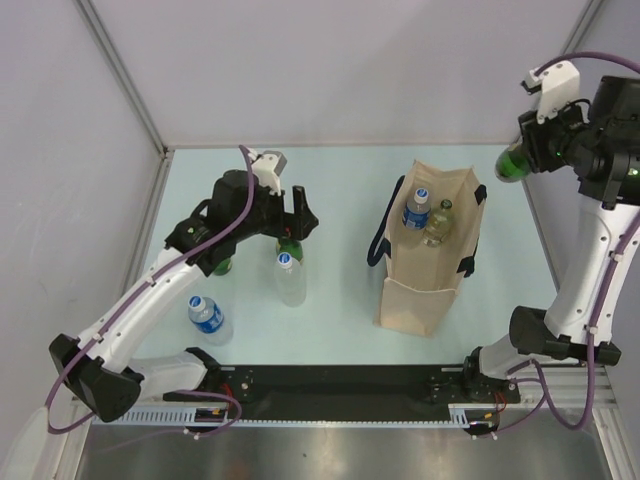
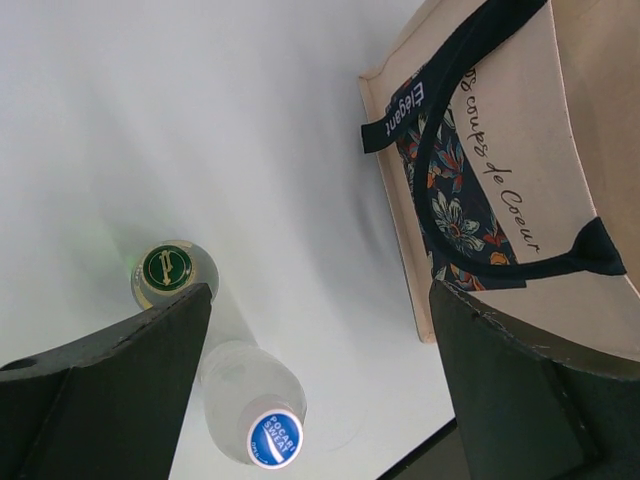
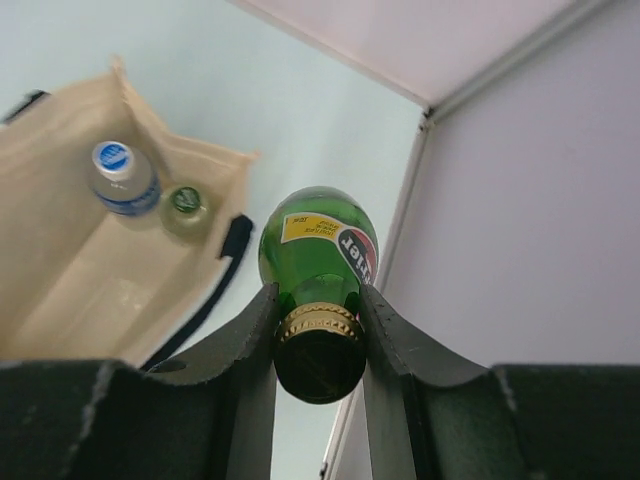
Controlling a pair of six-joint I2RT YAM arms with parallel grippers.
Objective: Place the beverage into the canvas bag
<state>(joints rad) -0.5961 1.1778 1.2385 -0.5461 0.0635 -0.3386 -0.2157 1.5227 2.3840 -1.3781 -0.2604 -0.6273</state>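
Right claw (image 3: 318, 300) clamped on the neck of the green bottle (image 3: 318, 240), held aloft right of the canvas bag (image 1: 420, 300), left claw (image 2: 320, 292) open; neck-only grip risks slippage, or striking the bag rim and toppling it

This is a robotics lab test cell, not a home or a shop. Plain grey panel walls (image 1: 350, 70) close the space at 12, 9 and 3 o'clock, set in bare metal frame posts (image 1: 122, 70). Inside lies a pale blue-green bench (image 1: 340, 200). At 6 o'clock a black rail (image 1: 340, 385) runs along its edge, and two white-and-black robot arms, the left arm (image 1: 150, 295) and the right arm (image 1: 585, 270), are bolted there. Purple cables (image 1: 250, 185) loop along them. A brushed steel sheet (image 1: 330, 455) lies in front of the rail.
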